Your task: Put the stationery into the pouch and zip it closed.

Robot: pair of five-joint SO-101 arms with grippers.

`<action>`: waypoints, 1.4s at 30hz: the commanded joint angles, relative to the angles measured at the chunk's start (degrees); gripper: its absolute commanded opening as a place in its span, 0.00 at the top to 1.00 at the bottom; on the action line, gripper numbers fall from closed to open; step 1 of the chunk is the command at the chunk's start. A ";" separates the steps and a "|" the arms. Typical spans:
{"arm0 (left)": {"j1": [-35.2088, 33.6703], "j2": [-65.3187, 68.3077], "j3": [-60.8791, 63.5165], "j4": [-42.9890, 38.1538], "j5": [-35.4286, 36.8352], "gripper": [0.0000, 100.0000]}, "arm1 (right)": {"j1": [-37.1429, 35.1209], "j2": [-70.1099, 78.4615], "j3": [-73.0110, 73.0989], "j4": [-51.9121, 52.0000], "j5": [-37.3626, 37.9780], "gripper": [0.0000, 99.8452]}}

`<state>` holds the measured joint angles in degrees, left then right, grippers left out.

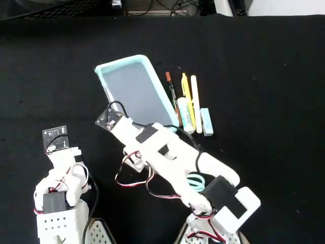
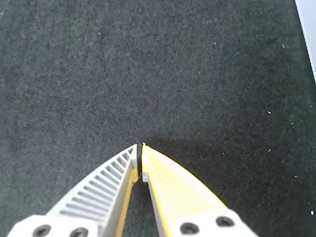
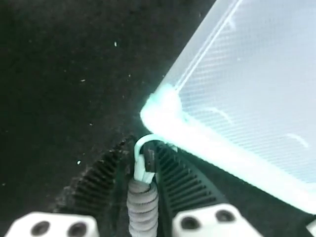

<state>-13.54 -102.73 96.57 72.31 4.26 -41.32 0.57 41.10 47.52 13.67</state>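
The pouch (image 1: pixel 134 89) is a pale teal mesh case lying flat at the table's middle. Just to its right lie the stationery: a brown pen (image 1: pixel 171 89), a yellow highlighter (image 1: pixel 187 94), a cream pen (image 1: pixel 195 101), a white stick (image 1: pixel 185 119) and a pale teal eraser (image 1: pixel 206 122). My right arm (image 1: pixel 167 157) stretches across to the pouch's near left corner. There my right gripper (image 3: pixel 145 148) is shut on the white zip pull (image 3: pixel 143 160) beside the pouch (image 3: pixel 247 89). My left gripper (image 2: pixel 139 146) is shut on nothing above bare black cloth at the near left.
Black cloth (image 1: pixel 264 76) covers the whole table. My left arm (image 1: pixel 61 173) sits folded at the near left, apart from the pouch. Cables and equipment (image 1: pixel 152 7) lie beyond the far edge. A pale strip (image 2: pixel 308 29) shows at the cloth's edge in the left wrist view.
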 commanded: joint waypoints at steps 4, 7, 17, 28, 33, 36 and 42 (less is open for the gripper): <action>0.31 -0.53 0.75 0.26 -0.62 0.97 | -0.53 -9.71 5.49 -0.26 0.44 0.99; 0.31 -0.53 0.75 0.26 -0.62 0.97 | -0.18 -19.38 8.75 0.00 0.35 0.99; 0.31 -0.53 0.75 0.26 -0.62 0.97 | -0.09 -47.43 17.45 2.46 8.18 0.99; 0.31 -0.53 0.75 0.26 -0.62 0.97 | -0.09 -51.56 18.59 8.44 10.81 0.99; 0.31 -0.53 0.75 0.26 -0.62 0.97 | -0.09 -51.56 32.57 0.00 10.81 0.99; 0.31 -0.53 0.75 0.26 -0.62 0.97 | -0.09 -51.56 37.32 -3.25 10.46 0.98; 0.31 -0.53 0.75 0.26 -0.62 0.97 | -0.09 -50.95 38.20 -3.16 10.37 0.89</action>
<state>-13.54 -102.73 96.57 72.31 4.26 -41.32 -49.63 79.34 45.23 23.87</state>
